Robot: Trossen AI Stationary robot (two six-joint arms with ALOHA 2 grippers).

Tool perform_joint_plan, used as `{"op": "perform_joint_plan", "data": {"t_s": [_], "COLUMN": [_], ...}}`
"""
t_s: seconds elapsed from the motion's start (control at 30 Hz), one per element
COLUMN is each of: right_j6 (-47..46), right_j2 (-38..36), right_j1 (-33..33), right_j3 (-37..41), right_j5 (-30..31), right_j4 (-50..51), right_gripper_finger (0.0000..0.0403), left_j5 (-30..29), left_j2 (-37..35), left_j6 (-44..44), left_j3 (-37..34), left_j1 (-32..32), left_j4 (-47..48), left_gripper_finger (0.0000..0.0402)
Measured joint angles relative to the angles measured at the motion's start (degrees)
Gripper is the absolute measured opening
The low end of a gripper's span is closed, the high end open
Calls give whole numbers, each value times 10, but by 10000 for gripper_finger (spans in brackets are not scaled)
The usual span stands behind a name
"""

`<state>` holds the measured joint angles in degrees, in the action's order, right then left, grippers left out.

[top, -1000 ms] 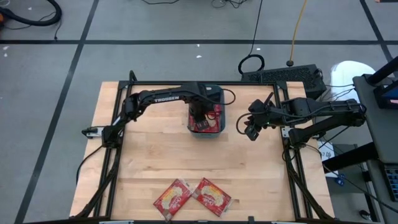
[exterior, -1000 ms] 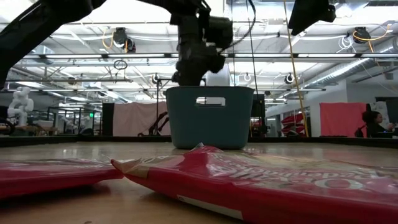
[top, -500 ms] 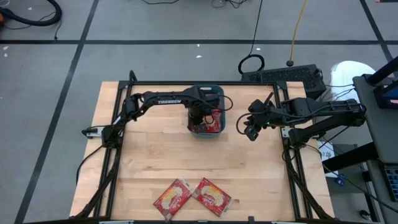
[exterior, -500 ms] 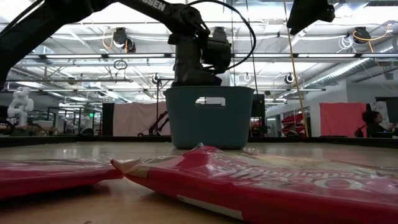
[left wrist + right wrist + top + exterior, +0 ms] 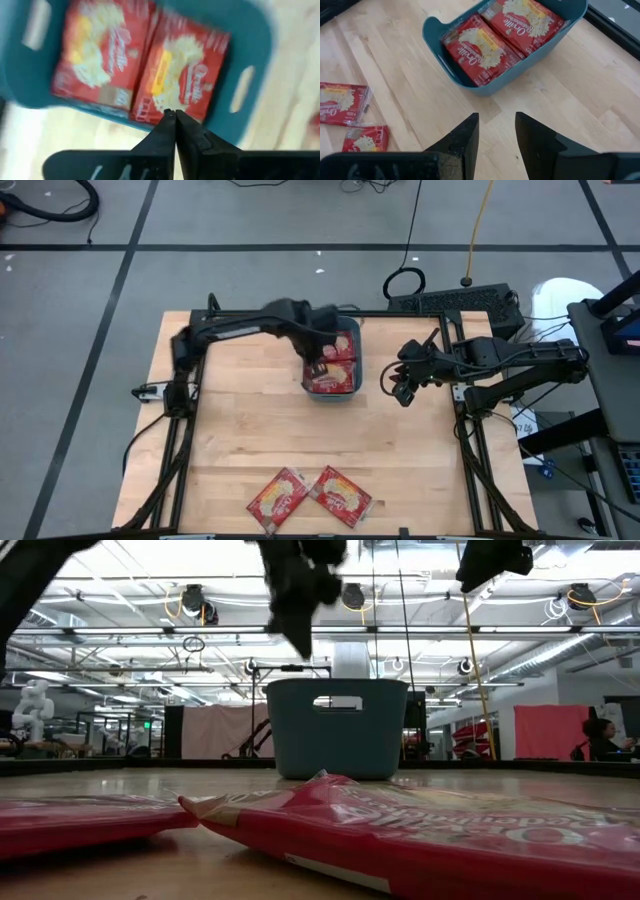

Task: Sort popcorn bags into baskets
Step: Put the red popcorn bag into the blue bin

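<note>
1. Left gripper (image 5: 318, 367) blurred in the high view, just above centre of the frame, over the teal basket (image 5: 352, 390); hard to make out there and in the low view.
2. In the left wrist view, fingers (image 5: 172, 131) pressed together, nothing between them, teal basket (image 5: 252, 60) below them.
3. Inside that basket, two popcorn bags side by side, red faces up (image 5: 95, 57) (image 5: 182, 75); any bags beneath hidden.
4. Right gripper (image 5: 401, 388) right of centre in the high view, hanging just right of the basket; fingers (image 5: 465, 137) apart and empty in the right wrist view.
5. Two more popcorn bags flat on the tabletop (image 5: 240, 430) at lower centre of the high view, touching: (image 5: 277, 497) and (image 5: 341, 494).
6. In the low view, the same pair cut off by the bottom edge (image 5: 420, 835) (image 5: 80, 820), basket (image 5: 338, 730) beyond at centre.
7. Since half a second ago: left gripper lifted out of the basket; right arm unchanged.
8. Count: one basket, four bags visible, two grippers.
</note>
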<state>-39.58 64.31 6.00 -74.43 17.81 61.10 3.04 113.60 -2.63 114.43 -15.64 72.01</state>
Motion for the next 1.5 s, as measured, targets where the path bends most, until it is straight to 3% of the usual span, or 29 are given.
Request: {"op": "perform_joint_plan", "data": {"t_s": [0.3,0.5,0.73,0.9,1.2,1.33,1.5], "right_j6": [-15,26,55,59,9,-5,-46], "right_j2": [0,-1,-2,-3,-5,-7,-9], "right_j1": [1,1,1,1,12,28,60], "right_j3": [0,0,13,35,129,168,185], "right_j5": [-1,-23,-30,-78,-208,-254,-300], "right_j4": [-7,-15,-22,-26,-87,-159,-234], "right_gripper_finger": [118,118,118,118,118,118,118], "left_j5": [0,24,38,70,26,9,14], "left_j2": [-143,-222,-302,-308,-290,-280,-249], "left_j6": [-40,-114,-289,-396,-671,-774,-829], "left_j3": [-21,-169,-322,-380,-501,-544,-573], "left_j1": [6,70,219,353,534,597,642], "left_j4": [-16,-9,-67,-163,-388,-425,-431], "left_gripper_finger": [11,19,72,125,244,263,267]}}
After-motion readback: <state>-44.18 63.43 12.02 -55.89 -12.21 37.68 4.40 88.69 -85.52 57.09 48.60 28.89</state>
